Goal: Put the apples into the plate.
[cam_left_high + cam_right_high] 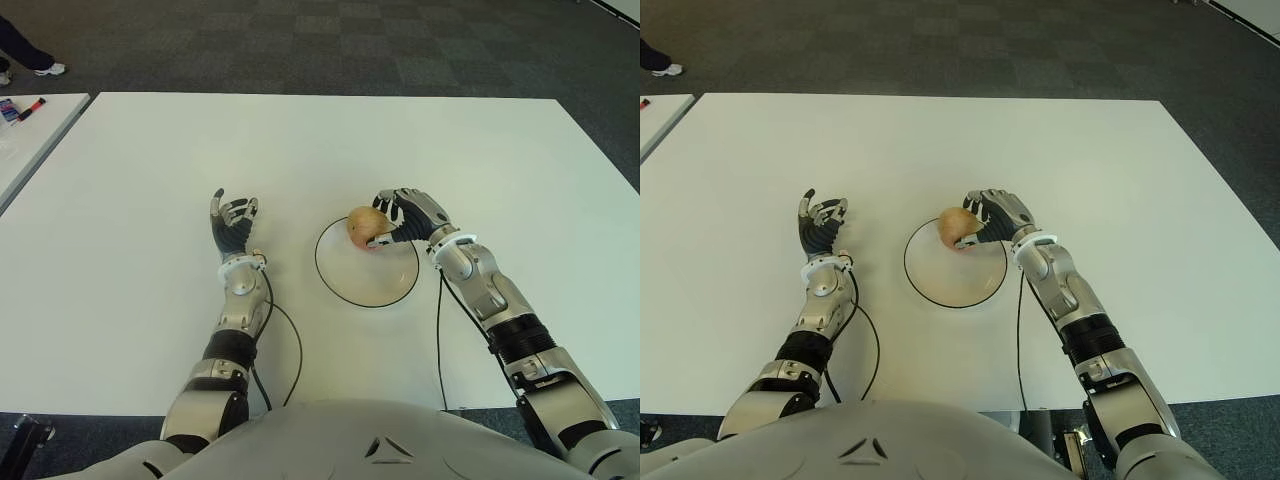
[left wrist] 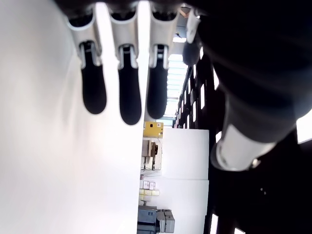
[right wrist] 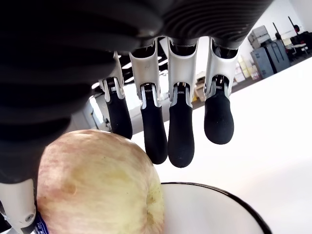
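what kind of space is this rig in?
Probably a lab or office workspace: white table on grey carpet tiles, shelves of boxes behind. The right hand holds an apple over the plate.

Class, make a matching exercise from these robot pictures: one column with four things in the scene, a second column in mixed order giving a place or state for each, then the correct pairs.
Things:
1. apple
2. plate
3. left hand
4. right hand

Places or states:
A. white with a dark rim, on the table
B. fingers spread, holding nothing
C. over the plate's far edge
D. holding the apple

Pairs: 1-C, 2-A, 3-B, 4-D
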### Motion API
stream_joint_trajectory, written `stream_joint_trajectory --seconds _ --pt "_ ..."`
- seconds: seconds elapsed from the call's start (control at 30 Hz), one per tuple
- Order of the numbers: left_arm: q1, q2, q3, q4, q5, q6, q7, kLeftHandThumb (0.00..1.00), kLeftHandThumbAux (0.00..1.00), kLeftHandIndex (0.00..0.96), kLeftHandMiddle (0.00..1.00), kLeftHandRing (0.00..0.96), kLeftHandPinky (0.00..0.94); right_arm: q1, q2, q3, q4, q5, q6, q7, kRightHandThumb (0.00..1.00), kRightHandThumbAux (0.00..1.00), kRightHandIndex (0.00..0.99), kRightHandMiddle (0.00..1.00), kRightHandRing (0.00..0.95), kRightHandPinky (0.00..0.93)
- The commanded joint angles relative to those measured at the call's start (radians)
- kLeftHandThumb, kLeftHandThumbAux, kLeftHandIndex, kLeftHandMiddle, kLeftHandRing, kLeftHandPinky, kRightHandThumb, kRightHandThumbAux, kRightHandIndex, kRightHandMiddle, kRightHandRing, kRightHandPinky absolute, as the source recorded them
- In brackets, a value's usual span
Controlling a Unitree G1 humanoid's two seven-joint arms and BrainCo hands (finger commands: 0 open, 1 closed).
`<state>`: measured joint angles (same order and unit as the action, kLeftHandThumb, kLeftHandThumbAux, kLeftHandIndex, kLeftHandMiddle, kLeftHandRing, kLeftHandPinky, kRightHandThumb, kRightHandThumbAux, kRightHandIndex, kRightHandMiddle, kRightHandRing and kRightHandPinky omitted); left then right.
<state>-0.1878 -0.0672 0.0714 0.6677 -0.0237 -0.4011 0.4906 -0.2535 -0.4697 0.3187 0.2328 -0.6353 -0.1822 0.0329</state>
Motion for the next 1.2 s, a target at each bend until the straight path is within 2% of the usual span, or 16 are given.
stream_joint_trajectory --seconds 0.03,0.53,0.7,0.9,1.2 --pt "-0.003 -0.052 0.003 -0.009 0.0 -0.002 -0.013 0.25 0.758 0.135 0.384 0.452 0.47 0.018 -0.021 -0.011 -0.007 -0.01 -0.007 -0.007 0.944 0.663 0.364 0.495 0.56 0.667" --pt "-0.019 -0.051 0.016 0.025 -0.013 -0.014 -0.034 0.269 0.736 0.135 0.375 0.445 0.468 0.049 -0.041 -0.014 -0.034 -0.017 -0.029 -0.007 0.944 0.662 0.368 0.49 0.554 0.655" --pt "-0.024 -0.052 0.017 0.035 -0.008 -0.024 -0.034 0.263 0.732 0.128 0.377 0.45 0.47 0.052 -0.045 -0.014 -0.035 -0.015 -0.034 -0.002 0.943 0.663 0.369 0.486 0.544 0.625" --pt "-0.02 -0.053 0.014 0.026 -0.005 -0.025 -0.035 0.265 0.732 0.126 0.371 0.447 0.467 0.044 -0.046 -0.005 -0.023 -0.022 -0.032 0.007 0.944 0.662 0.379 0.478 0.533 0.601" --pt "-0.021 -0.051 0.011 0.022 -0.001 -0.014 -0.037 0.277 0.741 0.141 0.373 0.447 0.47 0.018 -0.052 0.016 0.021 -0.031 -0.035 0.036 0.945 0.66 0.392 0.47 0.529 0.632"
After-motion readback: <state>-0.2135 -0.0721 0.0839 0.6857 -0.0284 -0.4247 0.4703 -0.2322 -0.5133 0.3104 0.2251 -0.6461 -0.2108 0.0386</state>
